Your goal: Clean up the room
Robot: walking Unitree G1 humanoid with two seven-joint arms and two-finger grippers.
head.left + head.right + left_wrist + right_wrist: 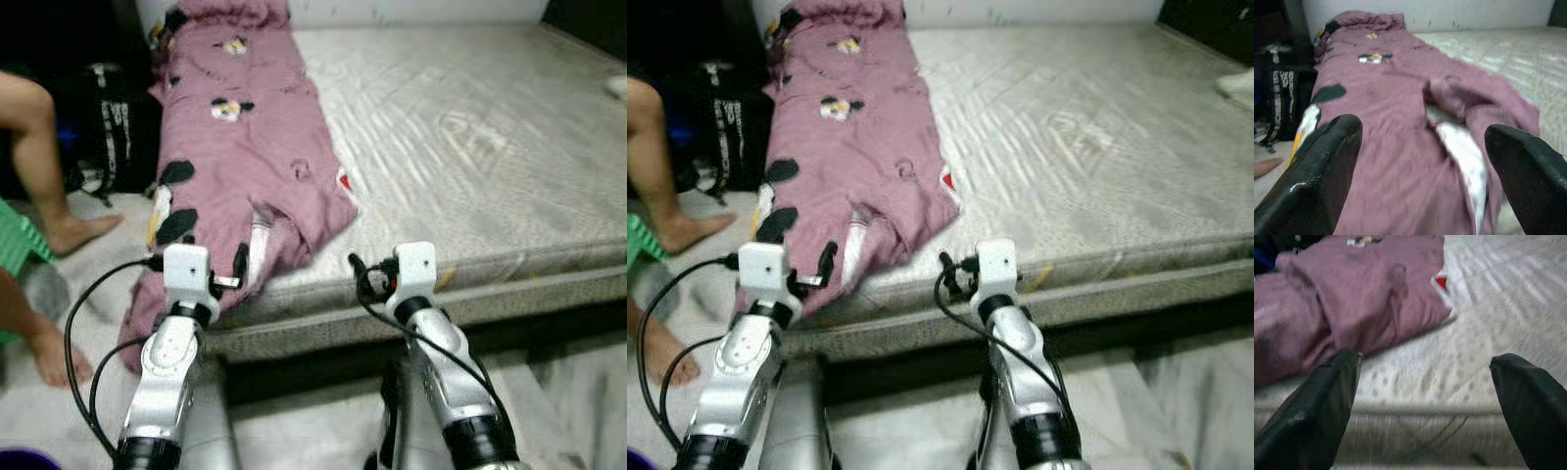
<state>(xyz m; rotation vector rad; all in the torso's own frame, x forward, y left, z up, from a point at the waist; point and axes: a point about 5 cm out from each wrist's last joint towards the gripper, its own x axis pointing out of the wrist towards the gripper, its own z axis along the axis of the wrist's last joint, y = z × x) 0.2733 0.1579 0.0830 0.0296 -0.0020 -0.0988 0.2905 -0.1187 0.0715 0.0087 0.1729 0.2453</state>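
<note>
Pink blanket (240,147) lies rumpled at 11 o'clock on the mattress (470,147); left gripper (1425,161) and right gripper (1425,396), both spread wide, approach; next likely grasping its near hem.

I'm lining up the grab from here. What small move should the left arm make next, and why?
Probably ease the left gripper forward onto the mauve cartoon-print blanket. Its fingers stand open just short of the blanket's rumpled end, which hangs over the edge of the grey mattress. The right gripper is open too, facing bare mattress.
</note>
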